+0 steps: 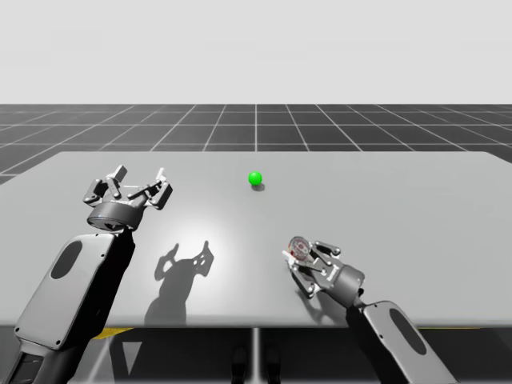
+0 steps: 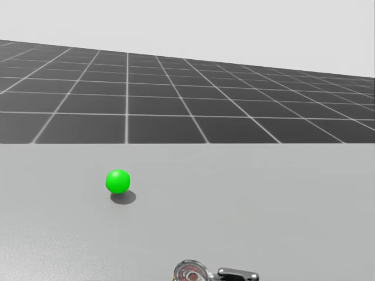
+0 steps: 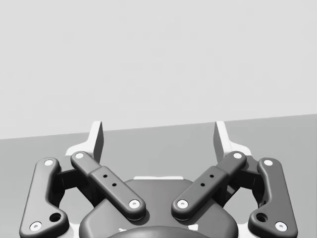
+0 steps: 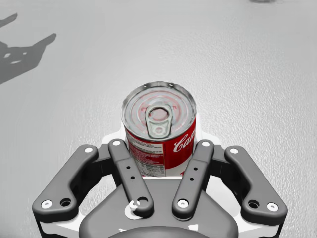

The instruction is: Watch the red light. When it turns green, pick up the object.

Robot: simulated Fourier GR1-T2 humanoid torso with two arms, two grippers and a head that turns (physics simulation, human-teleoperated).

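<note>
The light (image 1: 255,178) is a small green ball on the grey table (image 1: 400,208), also in the head view (image 2: 118,181). A red and white can (image 4: 159,134) with a silver pull-tab lid sits between the fingers of my right gripper (image 4: 159,146), which is shut on it from both sides. In the high view this can (image 1: 298,249) is at the front right of the table, held by my right gripper (image 1: 299,259). The can's lid (image 2: 190,273) shows near the head view's lower edge. My left gripper (image 1: 138,189) hovers open over the table's left side, with nothing between its fingers (image 3: 96,141).
The left arm's shadow (image 1: 182,268) falls on the table's middle front. The table's front edge (image 1: 240,326) runs just behind my right forearm. A dark gridded floor (image 1: 256,128) lies beyond the far edge.
</note>
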